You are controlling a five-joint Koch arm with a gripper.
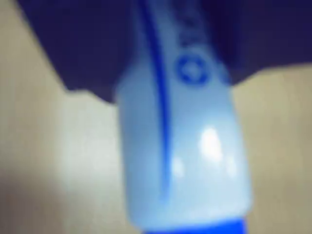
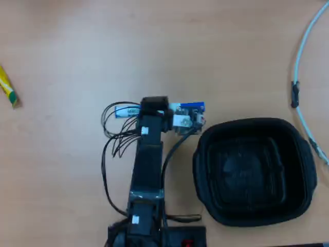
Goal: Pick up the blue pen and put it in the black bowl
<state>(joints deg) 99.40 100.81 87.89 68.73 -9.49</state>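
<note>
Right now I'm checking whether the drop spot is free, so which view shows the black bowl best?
The overhead view: the whole black bowl shows, its rim and ridged base bare, right of the arm. The wrist view shows none of it, only the blurred blue pen up close.

A pale wooden tabletop (image 2: 77,46) carries everything. In the overhead view the black bowl (image 2: 208,195) sits at lower right, its ridged base bare. A yellow-and-green stick (image 2: 7,87) lies at the far left edge. A white cable (image 2: 302,56) curves along the right edge.
</note>
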